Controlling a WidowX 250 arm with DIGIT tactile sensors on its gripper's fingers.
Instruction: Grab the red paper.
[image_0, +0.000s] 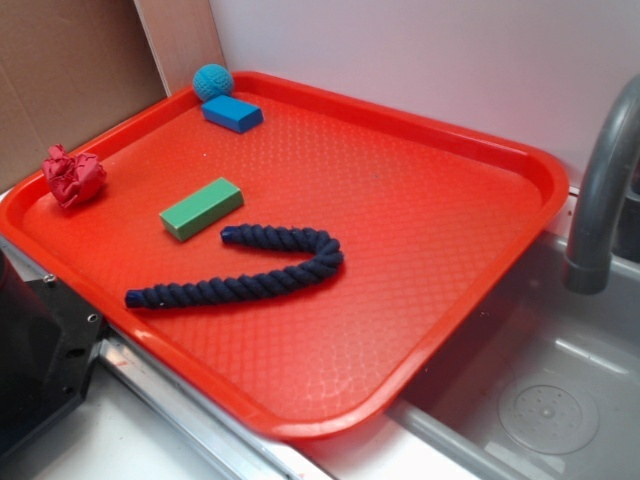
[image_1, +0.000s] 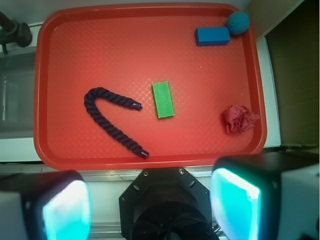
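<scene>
The red paper (image_0: 73, 177) is a small crumpled crimson wad lying at the left edge of the orange-red tray (image_0: 420, 250). In the wrist view the red paper (image_1: 239, 119) lies at the tray's right side, near the rim (image_1: 150, 162). My gripper (image_1: 150, 205) is open and empty, its two pads wide apart, held high above the robot base, well back from the tray and apart from the paper. The gripper does not show in the exterior view.
On the tray lie a green block (image_0: 201, 208), a dark blue rope (image_0: 250, 272), a blue block (image_0: 232, 113) and a teal ball (image_0: 212, 81). A grey faucet (image_0: 600, 190) and sink (image_0: 540, 400) are at the right. Cardboard (image_0: 60, 80) stands behind left.
</scene>
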